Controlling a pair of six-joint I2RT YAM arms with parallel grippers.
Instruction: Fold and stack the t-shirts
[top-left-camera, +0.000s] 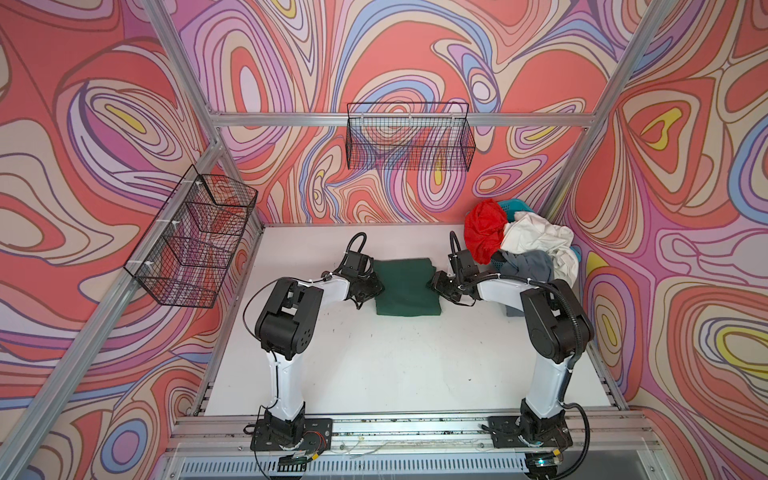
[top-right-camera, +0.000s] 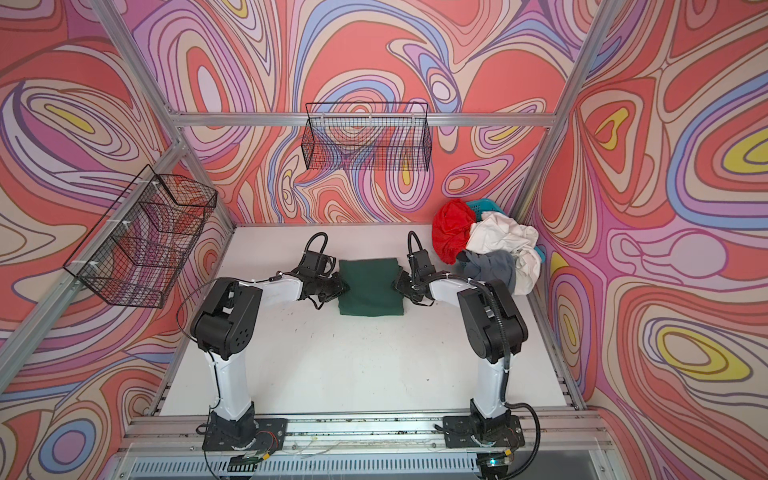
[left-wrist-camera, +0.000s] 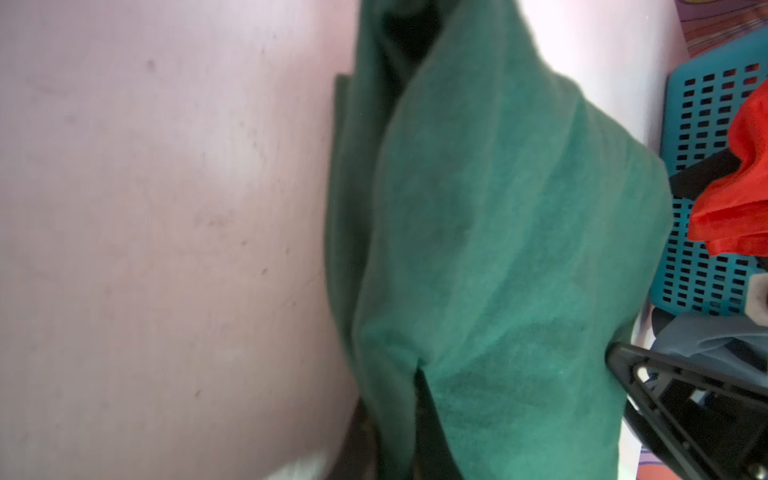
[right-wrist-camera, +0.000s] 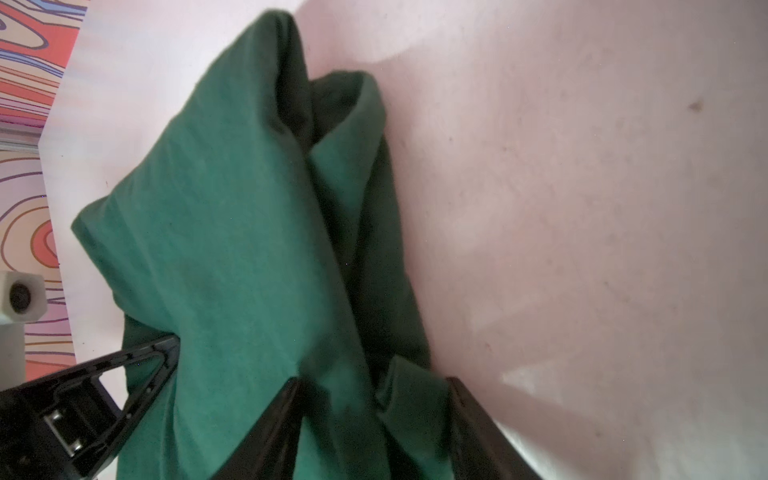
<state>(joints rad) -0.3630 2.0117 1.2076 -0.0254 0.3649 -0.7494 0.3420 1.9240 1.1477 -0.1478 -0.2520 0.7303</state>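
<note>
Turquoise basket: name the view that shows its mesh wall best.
The left wrist view: the turquoise basket shows its slotted wall close up. Both top views show only rim slivers behind the shirt pile. The right wrist view shows none.

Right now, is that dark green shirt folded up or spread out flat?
Folded. In both top views the dark green shirt lies on the white table as a compact rectangle, and the right wrist view shows stacked layers at its edge.

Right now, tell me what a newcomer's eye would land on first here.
The swirling pink and red wall pattern dominates. Mid-table, both arms meet at a folded dark green t-shirt, the left gripper and right gripper at its opposite edges. In the far right corner, a bright red t-shirt tops a heap spilling from a turquoise basket.
</note>
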